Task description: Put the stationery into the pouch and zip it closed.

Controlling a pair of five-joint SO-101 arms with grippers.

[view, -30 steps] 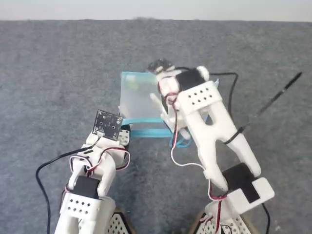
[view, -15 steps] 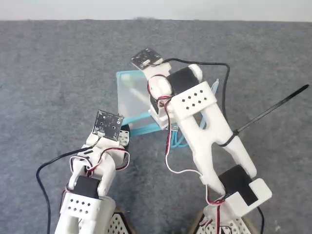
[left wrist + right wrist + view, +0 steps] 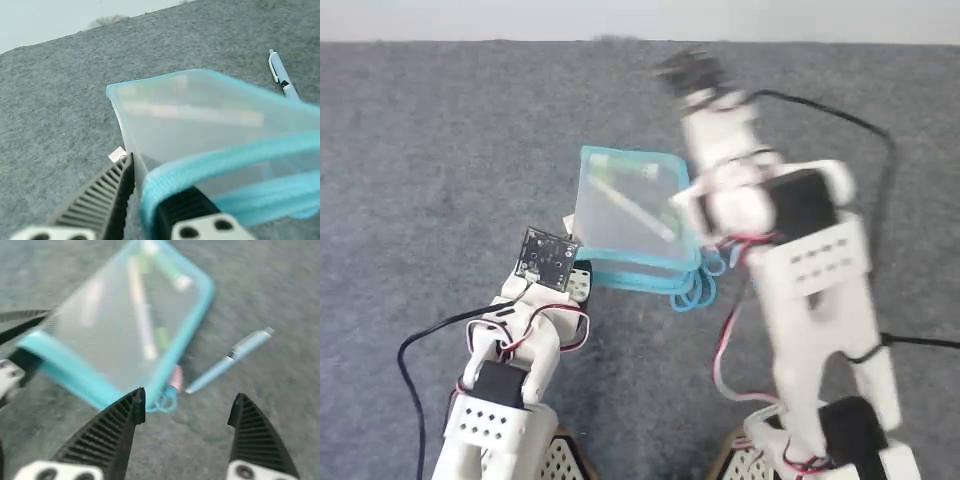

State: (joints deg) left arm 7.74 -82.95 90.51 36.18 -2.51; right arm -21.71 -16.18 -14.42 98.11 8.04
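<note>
A translucent pouch (image 3: pixel 625 215) with teal trim lies mid-table, with pens and other stationery (image 3: pixel 630 200) inside. My left gripper (image 3: pixel 580 278) is at its near-left corner. In the left wrist view the left gripper (image 3: pixel 146 184) is shut on the pouch's teal edge (image 3: pixel 200 167). My right gripper (image 3: pixel 189 396) hangs open above the pouch (image 3: pixel 125 320), holding nothing. A light blue pen (image 3: pixel 227 360) lies on the mat beside the pouch; the left wrist view shows this pen (image 3: pixel 280 75) past the pouch's far side. A teal loop (image 3: pixel 695 290) trails from the near-right corner.
The grey mat (image 3: pixel 440 150) spreads wide to the left and behind the pouch. The raised right arm (image 3: pixel 800 260) stands over the table's right half. A small pink piece (image 3: pixel 175 377) sits at the pouch's corner by the pen.
The right arm has lifted off the pouch and swung up and to the right. The pouch has turned and shifted slightly right. The left arm keeps its hold.
</note>
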